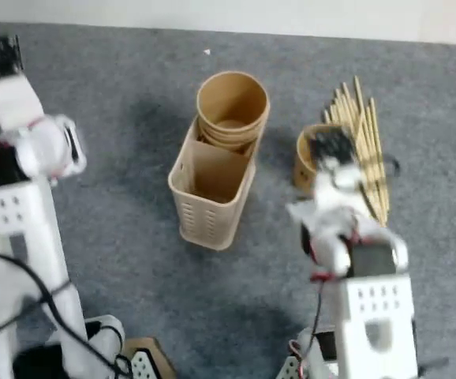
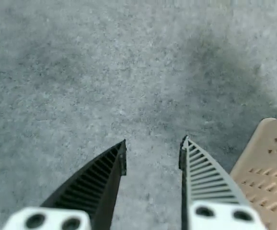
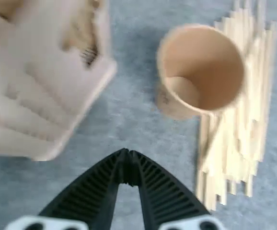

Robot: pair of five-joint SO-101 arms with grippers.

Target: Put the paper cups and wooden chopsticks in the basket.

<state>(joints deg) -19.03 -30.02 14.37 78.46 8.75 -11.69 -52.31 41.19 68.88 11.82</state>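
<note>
A beige perforated basket (image 1: 209, 207) stands mid-carpet with a stack of paper cups (image 1: 232, 106) in its far compartment. Its corner appears in the left wrist view as basket (image 2: 268, 167), and in the right wrist view as basket (image 3: 38, 91). One more paper cup (image 1: 305, 162) (image 3: 201, 69) stands upright on the carpet beside a pile of wooden chopsticks (image 1: 364, 142) (image 3: 239, 139). My right gripper (image 3: 128, 176) (image 1: 332, 148) hovers just short of that cup, shut and holding nothing. My left gripper (image 2: 153, 153) is open over bare carpet, left of the basket.
Grey carpet (image 1: 133, 260) covers the whole work surface. The left arm's white body (image 1: 23, 189) stands at the far left and the right arm's base (image 1: 370, 308) at the near right. A pale wall strip (image 1: 291, 16) runs along the far edge.
</note>
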